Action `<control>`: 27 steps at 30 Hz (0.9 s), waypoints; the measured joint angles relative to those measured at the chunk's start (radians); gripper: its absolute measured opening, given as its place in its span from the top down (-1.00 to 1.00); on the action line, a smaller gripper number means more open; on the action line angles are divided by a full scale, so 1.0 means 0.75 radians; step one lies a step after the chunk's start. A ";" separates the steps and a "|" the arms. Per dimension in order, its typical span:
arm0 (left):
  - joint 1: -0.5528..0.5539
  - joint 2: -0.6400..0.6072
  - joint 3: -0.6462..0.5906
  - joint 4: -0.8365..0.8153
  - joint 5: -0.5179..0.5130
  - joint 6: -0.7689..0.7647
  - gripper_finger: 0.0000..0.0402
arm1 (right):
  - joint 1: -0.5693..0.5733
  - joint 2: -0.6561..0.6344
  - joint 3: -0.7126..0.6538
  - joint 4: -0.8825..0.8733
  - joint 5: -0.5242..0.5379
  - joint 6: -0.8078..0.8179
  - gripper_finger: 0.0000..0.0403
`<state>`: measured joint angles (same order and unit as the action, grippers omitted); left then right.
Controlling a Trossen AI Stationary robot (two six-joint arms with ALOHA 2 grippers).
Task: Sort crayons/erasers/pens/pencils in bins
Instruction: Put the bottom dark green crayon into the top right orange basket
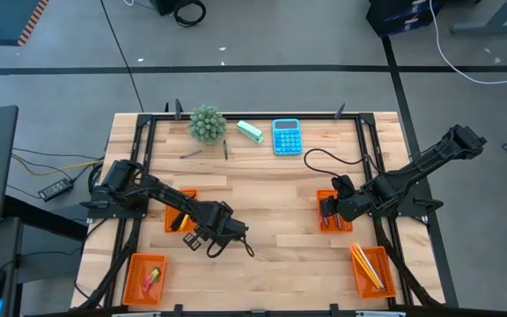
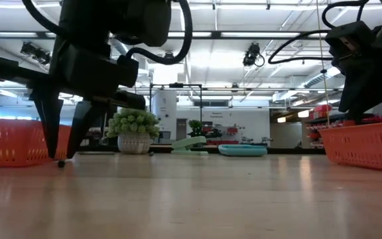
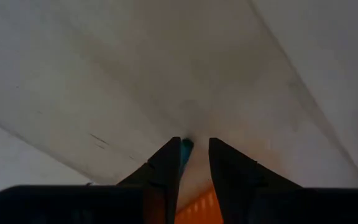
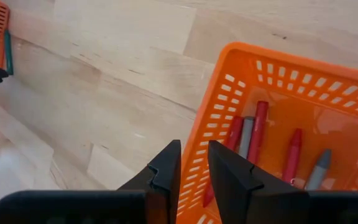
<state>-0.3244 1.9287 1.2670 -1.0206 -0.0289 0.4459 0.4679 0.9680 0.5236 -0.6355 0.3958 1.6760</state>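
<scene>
High view: left gripper (image 1: 221,236) low over the table (image 1: 280,255), beside a bin (image 1: 180,211). Low view: its fingers (image 2: 48,126) point straight down at the wood, narrowly apart. Right wrist view: right gripper (image 4: 194,163), also slightly apart, hovers over the rim of the crayons (image 4: 257,132) bin (image 4: 278,74).

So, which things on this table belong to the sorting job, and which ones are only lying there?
For the job: orange bins, pencils, crayons, erasers, loose dark pens.

Only lying about: plant, mint-green stapler, blue calculator.
</scene>
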 joint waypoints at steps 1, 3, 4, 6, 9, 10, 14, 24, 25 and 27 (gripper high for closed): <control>0.004 -0.001 0.001 -0.002 0.002 0.008 0.54 | 0.000 0.000 0.000 0.000 0.000 0.000 0.56; 0.014 0.000 0.001 -0.015 0.013 0.025 0.54 | 0.000 0.000 0.000 0.000 0.000 -0.001 0.56; 0.020 0.000 0.001 -0.022 0.028 0.039 0.54 | 0.000 0.000 0.000 0.000 0.000 -0.004 0.56; 0.029 0.000 0.001 -0.031 0.043 0.051 0.53 | 0.000 0.000 0.000 0.000 0.000 -0.008 0.56; 0.050 0.000 0.001 -0.030 0.045 0.054 0.54 | 0.000 0.000 0.000 -0.001 0.000 -0.015 0.56; 0.058 0.000 0.001 -0.030 0.046 0.062 0.55 | 0.000 0.000 0.000 -0.001 0.000 -0.015 0.56; 0.081 0.000 0.001 -0.030 0.043 0.119 0.57 | 0.000 0.000 0.000 -0.001 0.000 -0.015 0.56; 0.082 0.002 0.001 -0.087 0.084 0.149 0.53 | 0.000 0.000 0.000 -0.001 0.003 -0.015 0.56; 0.076 0.002 0.001 -0.104 0.086 0.154 0.53 | 0.000 0.000 0.000 -0.001 0.008 -0.016 0.56; 0.068 0.002 0.001 -0.113 0.086 0.165 0.53 | 0.000 0.000 0.000 -0.001 0.020 -0.016 0.56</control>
<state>-0.2736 1.9305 1.2675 -1.1058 0.0353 0.5696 0.4679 0.9680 0.5236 -0.6365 0.4107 1.6642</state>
